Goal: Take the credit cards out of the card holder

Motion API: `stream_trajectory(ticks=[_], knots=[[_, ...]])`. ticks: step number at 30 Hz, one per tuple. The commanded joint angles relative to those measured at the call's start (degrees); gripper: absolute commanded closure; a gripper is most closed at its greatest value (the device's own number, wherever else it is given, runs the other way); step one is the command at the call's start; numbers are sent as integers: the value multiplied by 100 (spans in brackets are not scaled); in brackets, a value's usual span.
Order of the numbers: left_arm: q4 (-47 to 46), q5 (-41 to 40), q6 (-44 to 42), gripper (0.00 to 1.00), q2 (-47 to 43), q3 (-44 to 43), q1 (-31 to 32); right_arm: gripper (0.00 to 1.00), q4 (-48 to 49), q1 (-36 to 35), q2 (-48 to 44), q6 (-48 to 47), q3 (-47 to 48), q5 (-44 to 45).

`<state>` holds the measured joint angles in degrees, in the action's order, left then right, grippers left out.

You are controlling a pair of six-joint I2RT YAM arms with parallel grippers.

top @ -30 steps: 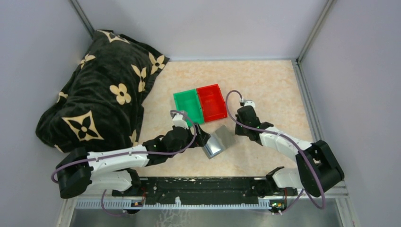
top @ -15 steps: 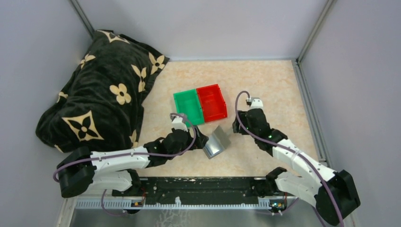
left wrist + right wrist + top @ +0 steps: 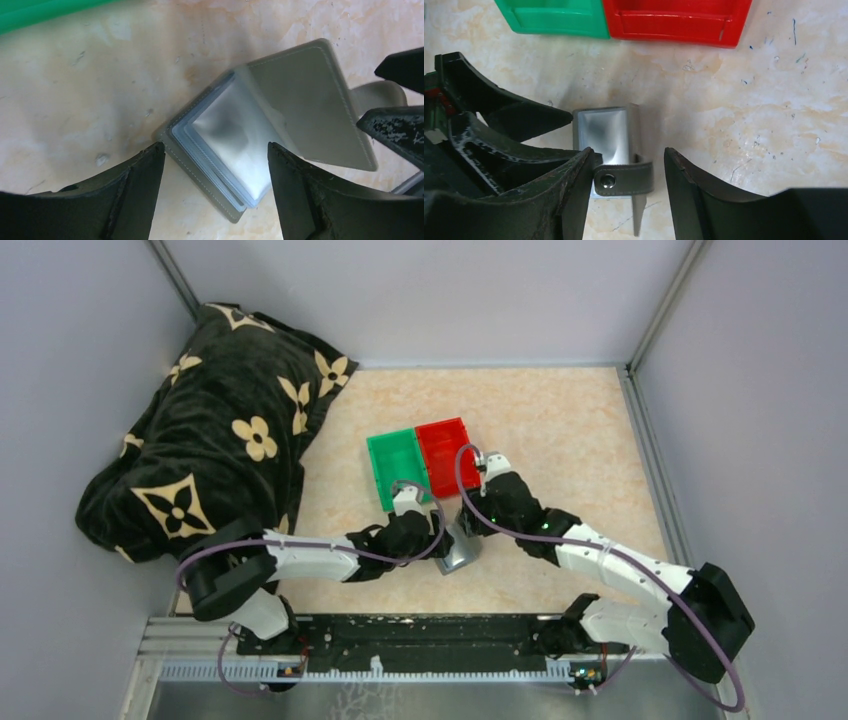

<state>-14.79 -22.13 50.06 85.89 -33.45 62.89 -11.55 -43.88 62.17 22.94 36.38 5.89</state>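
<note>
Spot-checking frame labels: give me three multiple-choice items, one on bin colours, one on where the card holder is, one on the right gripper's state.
1. The two bins are:
A) blue and yellow
B) a green bin and a red bin
C) both grey

2. The card holder lies:
A) inside the green bin
B) inside the red bin
C) on the table, on the near side of the bins

3. The right gripper is:
A) shut on the card holder
B) open, astride the snap strap
C) shut and empty

Key: 1 B, both colours are plain from above. 2 C, the wrist views show tabletop around it. 3 B, its fingers stand apart with the strap between them.
</note>
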Motion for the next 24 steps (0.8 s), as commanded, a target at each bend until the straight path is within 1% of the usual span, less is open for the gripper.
stream_trajectory(ticks=[1,2,5,6,7,10,13,18,20,22,23,24], knots=[[-146,240,-77,20,593,-593,-5,54,336,-47,54,-13,-98,88],[-144,270,-85,20,671,-670,-5,62,305,-45,58,28,-125,182],[-148,336,-93,20,757,-773,-5,91,243,118,60,218,-222,313],[-147,346,-100,20,744,-781,-7,98,262,269,57,267,-284,236],[-143,356,-90,20,719,-778,-7,100,312,406,47,287,-357,147],[-130,350,-56,21,585,-669,-5,100,366,794,67,253,-522,32],[-130,306,6,21,444,-545,-5,100,190,977,204,226,-535,274],[-105,308,-15,22,251,-509,-6,100,263,1422,547,305,-695,24],[70,345,-222,29,259,-726,3,100,314,1426,715,311,-730,102],[559,243,-328,38,386,-1183,71,100,357,1427,823,366,-773,250],[725,172,-439,44,486,-1438,130,100,390,1426,838,375,-801,329],[837,125,-578,52,594,-1692,200,100,402,1426,836,392,-832,382]])
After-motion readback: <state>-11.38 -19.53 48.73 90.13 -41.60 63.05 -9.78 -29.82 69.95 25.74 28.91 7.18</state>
